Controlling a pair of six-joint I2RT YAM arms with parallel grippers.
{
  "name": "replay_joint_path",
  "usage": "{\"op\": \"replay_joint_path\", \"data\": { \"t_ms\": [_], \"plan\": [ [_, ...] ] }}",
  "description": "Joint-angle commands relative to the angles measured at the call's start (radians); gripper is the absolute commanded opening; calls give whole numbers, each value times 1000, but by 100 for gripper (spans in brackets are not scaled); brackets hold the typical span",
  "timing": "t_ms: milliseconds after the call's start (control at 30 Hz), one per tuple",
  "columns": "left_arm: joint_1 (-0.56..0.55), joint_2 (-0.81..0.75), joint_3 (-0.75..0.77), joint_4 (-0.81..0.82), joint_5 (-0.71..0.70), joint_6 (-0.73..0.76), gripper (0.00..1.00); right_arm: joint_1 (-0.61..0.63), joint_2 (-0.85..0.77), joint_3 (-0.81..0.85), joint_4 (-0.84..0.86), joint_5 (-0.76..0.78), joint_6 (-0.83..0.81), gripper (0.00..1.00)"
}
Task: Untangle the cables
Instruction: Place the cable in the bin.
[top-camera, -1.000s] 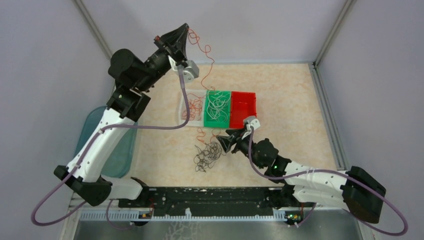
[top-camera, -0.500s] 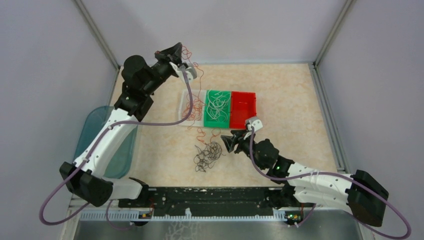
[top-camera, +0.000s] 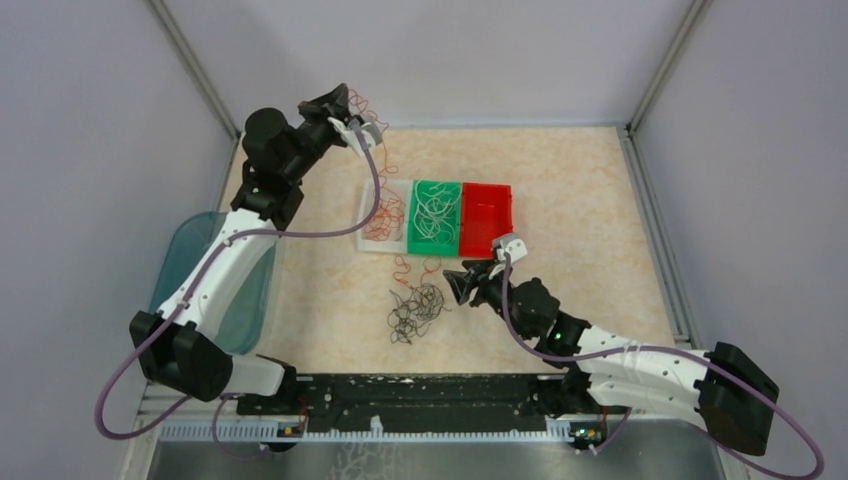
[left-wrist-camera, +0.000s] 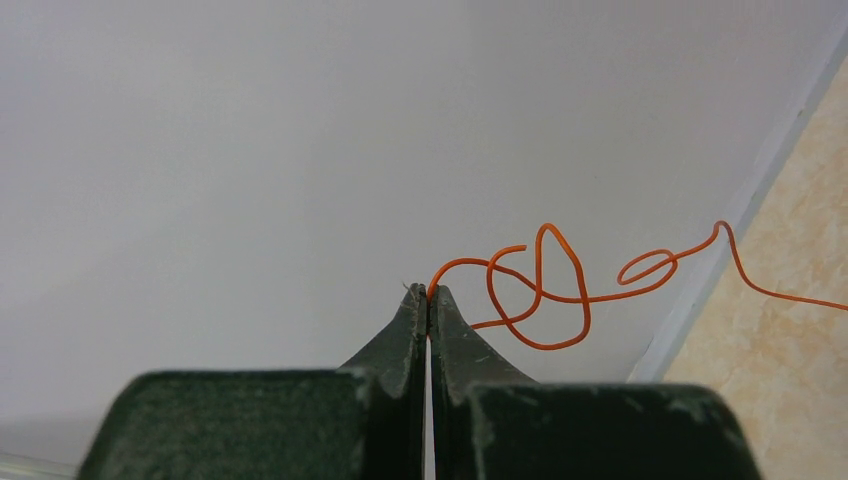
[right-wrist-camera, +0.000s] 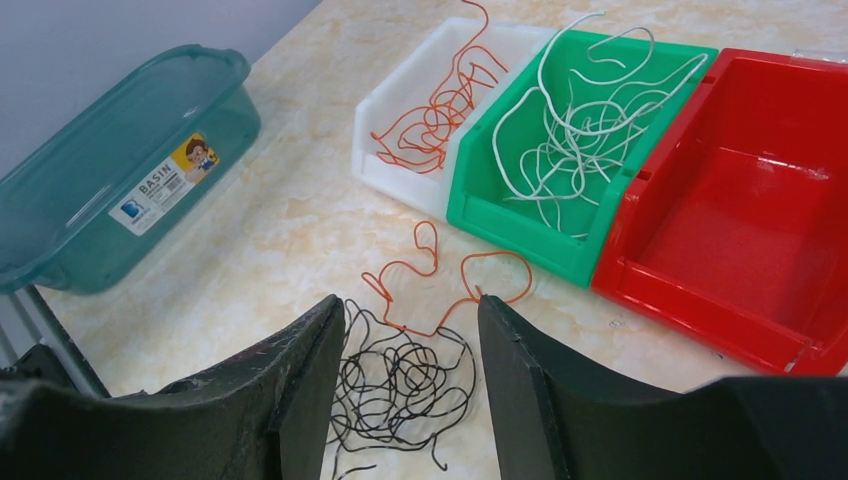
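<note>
My left gripper (top-camera: 343, 101) is raised at the back left and shut on one end of an orange cable (left-wrist-camera: 587, 299). That cable (top-camera: 386, 160) curls down from it toward the white bin (top-camera: 363, 215), which holds more orange cables. A tangle of black cables (top-camera: 415, 310) lies on the table, with a loose orange cable (right-wrist-camera: 430, 270) at its far edge. My right gripper (right-wrist-camera: 410, 300) hovers part open to the right of the black tangle (right-wrist-camera: 400, 385), with nothing held. White cables (right-wrist-camera: 570, 150) lie in the green bin (right-wrist-camera: 520, 225).
An empty red bin (top-camera: 487, 215) sits right of the green bin (top-camera: 435, 247). A teal basin (top-camera: 200, 270) stands at the table's left edge. Walls close in the back and both sides. The arms' black base rail (top-camera: 420, 395) runs along the near edge.
My left gripper has come down and moved left with the orange cable, whose tail now hangs over the white bin. The right gripper has barely moved.
</note>
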Motion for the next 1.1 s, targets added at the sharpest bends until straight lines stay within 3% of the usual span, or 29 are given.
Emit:
{"op": "replay_joint_path", "data": {
  "t_ms": [0,333,533,800,1067],
  "plan": [
    [1,-1,-20,47,11,-24,0,13,0,30,41,9,5,52],
    [6,-49,-170,-110,37,35,0,12,-15,42,13,18,1,52],
    [8,-51,-277,-88,-9,95,0,12,-23,43,-2,19,1,51],
    [78,19,-274,-11,-56,170,0,12,-27,39,-5,27,3,51],
    [161,13,-241,-62,10,140,0,12,-5,36,11,24,6,51]
  ]
}}
